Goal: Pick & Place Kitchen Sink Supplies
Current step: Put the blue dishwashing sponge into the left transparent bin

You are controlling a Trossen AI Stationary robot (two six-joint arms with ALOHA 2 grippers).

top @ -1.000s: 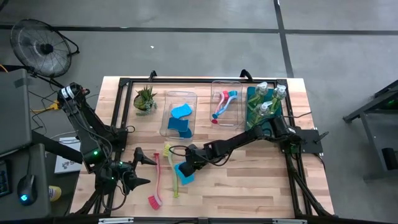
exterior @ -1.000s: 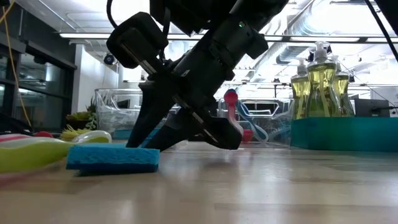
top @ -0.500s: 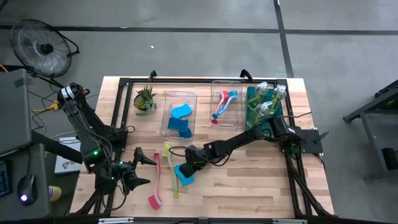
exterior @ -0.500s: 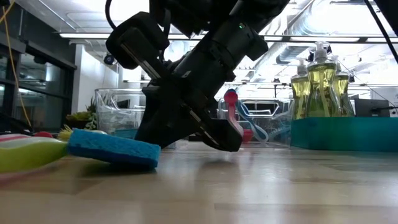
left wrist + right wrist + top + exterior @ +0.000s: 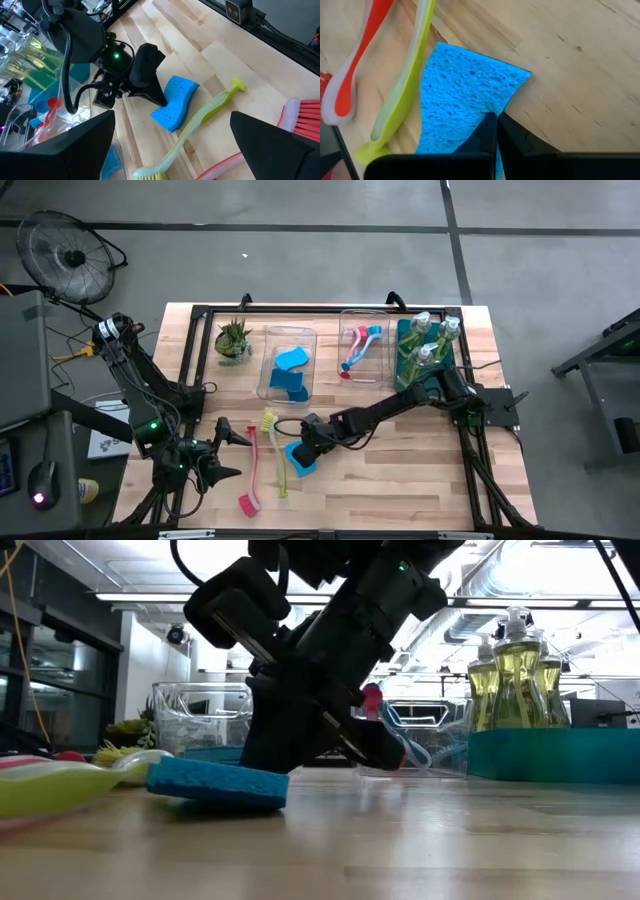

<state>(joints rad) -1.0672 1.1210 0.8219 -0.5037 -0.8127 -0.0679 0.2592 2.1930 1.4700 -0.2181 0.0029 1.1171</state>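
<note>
My right gripper (image 5: 304,446) reaches from the table's right to its middle and is shut on a blue sponge (image 5: 300,459), also seen in the low view (image 5: 215,784). A yellow-green brush (image 5: 276,455) and a red brush (image 5: 251,472) lie flat on the wood just left of the sponge. My left gripper (image 5: 226,451) waits open near the table's left edge, touching nothing. Three more blue sponges lie in a clear bin (image 5: 290,366). Red and teal brushes lie in a second clear bin (image 5: 363,348). Soap bottles stand in the teal bin (image 5: 424,346). My right gripper pinches the sponge between its two fingers at one long edge (image 5: 481,106), coming from above and slanting in from the table's right. The sponge is bent at the pinch (image 5: 176,100) and sits tilted. Whether its low corner (image 5: 281,804) touches the wood cannot be told.
A small spiky plant (image 5: 234,338) stands at the far left corner. The black frame (image 5: 300,309) runs along the table's far edge and sides. Bare wood (image 5: 400,470) lies near the table's near right side.
My right gripper has shut on the sponge, which lay flat on the table a second ago. The sponge tipped up at one end, bent in the pinch and shifted a little toward the table's right with the gripper.
</note>
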